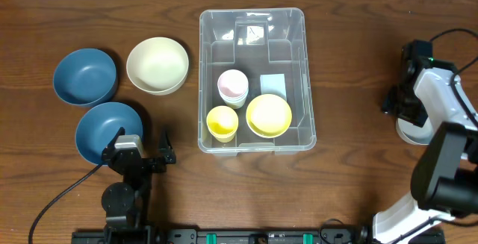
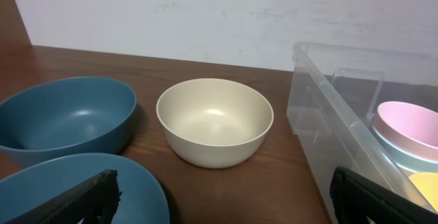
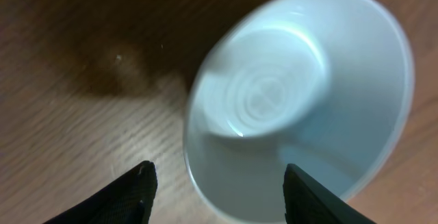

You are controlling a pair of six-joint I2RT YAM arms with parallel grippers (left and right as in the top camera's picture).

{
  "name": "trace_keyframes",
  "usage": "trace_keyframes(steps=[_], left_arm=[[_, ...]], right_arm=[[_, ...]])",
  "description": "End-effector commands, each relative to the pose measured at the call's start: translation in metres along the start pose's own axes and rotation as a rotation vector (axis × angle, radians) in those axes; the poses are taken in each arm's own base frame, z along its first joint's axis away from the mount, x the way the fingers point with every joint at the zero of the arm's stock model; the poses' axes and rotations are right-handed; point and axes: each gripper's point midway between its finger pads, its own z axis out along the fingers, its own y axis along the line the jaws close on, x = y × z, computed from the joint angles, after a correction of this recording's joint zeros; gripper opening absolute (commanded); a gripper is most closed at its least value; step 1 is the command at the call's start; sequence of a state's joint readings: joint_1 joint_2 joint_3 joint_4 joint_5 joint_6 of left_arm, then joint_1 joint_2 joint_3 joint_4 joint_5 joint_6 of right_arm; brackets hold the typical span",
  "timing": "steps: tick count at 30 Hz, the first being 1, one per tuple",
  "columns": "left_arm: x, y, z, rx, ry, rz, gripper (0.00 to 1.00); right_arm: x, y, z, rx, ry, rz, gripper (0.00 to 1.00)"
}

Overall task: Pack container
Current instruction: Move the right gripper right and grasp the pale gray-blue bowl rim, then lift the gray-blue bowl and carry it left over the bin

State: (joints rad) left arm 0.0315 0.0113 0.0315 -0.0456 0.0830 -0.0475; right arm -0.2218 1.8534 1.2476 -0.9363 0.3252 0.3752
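On the far left my left gripper (image 1: 141,153) hangs with its fingers spread wide and holding nothing. It sits just beside the nearer blue bowl (image 1: 104,128), parked I think so that it can reach the loose bowls. The second blue bowl (image 1: 84,74) and the cream bowl (image 1: 157,65) stand apart on the table (image 1: 351,50) and are not yet packed.

The container (image 1: 202,72) sits mid-table, between the arms, where I judge either can reach it. Its contents are grouped at the near end, which leaves the far end free for bigger pieces: a pink cup (image 1: 232,86), a yellow cup (image 1: 222,121), a yellow bowl (image 1: 268,114) and a pale blue square piece (image 1: 272,84).

On the right, my right gripper (image 3: 222,196) hovers over a pale bowl (image 3: 301,94). Its fingers are apart and straddle the far rim without pinching it. The view is blurred.

The count is two blue bowls, one cream, one pale, one yellow; two cups; one square piece; one container.
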Motion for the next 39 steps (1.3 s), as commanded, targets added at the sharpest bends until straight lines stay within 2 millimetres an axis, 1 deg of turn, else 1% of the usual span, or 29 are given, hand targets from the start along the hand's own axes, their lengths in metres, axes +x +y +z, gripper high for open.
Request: trace_keyframes(steps=[1, 3, 7, 8, 10, 13, 15, 22, 25, 29, 31, 34, 36, 39], left_arm=[[0.017, -0.001, 0.002, 0.01, 0.041, 0.012, 0.98], [0.017, -0.001, 0.002, 0.01, 0.041, 0.012, 0.98], [0.017, -0.001, 0.002, 0.01, 0.041, 0.012, 0.98], [0.017, -0.001, 0.002, 0.01, 0.041, 0.012, 0.98], [0.017, -0.001, 0.002, 0.01, 0.041, 0.012, 0.98], [0.017, -0.001, 0.002, 0.01, 0.041, 0.012, 0.98], [0.017, -0.001, 0.002, 0.01, 0.041, 0.012, 0.98], [0.017, -0.001, 0.002, 0.01, 0.041, 0.012, 0.98], [0.017, -0.001, 0.002, 0.01, 0.041, 0.012, 0.98], [0.017, -0.001, 0.002, 0.01, 0.041, 0.012, 0.98], [0.017, -0.001, 0.002, 0.01, 0.041, 0.012, 0.98], [0.017, -0.001, 0.002, 0.01, 0.041, 0.012, 0.98], [0.017, -0.001, 0.002, 0.01, 0.041, 0.012, 0.98], [0.017, -0.001, 0.002, 0.01, 0.041, 0.012, 0.98]], right_arm=[[0.003, -0.003, 0.016, 0.025, 0.032, 0.016, 0.59], [0.004, -0.003, 0.021, 0.03, 0.045, 0.014, 0.56], [0.002, -0.001, 0.024, 0.027, 0.037, 0.016, 0.53], [0.0, 0.0, 0.024, 0.025, 0.032, 0.018, 0.51], [-0.001, 0.001, 0.025, 0.02, 0.023, 0.021, 0.42], [-0.001, 0.003, 0.028, 0.013, 0.016, 0.016, 0.22], [-0.001, 0.006, 0.03, -0.003, 0.012, 0.007, 0.16], [0.001, 0.025, 0.036, -0.131, 0.022, -0.064, 0.15], [0.003, 0.033, 0.035, -0.175, 0.028, -0.103, 0.11], [0.006, 0.037, 0.032, -0.179, 0.028, -0.147, 0.09], [0.007, 0.041, 0.028, -0.182, 0.022, -0.176, 0.08], [0.006, 0.055, 0.014, -0.224, -0.011, -0.23, 0.07], [0.005, 0.065, 0.0, -0.255, -0.043, -0.267, 0.07], [0.006, 0.079, -0.033, -0.286, -0.126, -0.331, 0.07]])
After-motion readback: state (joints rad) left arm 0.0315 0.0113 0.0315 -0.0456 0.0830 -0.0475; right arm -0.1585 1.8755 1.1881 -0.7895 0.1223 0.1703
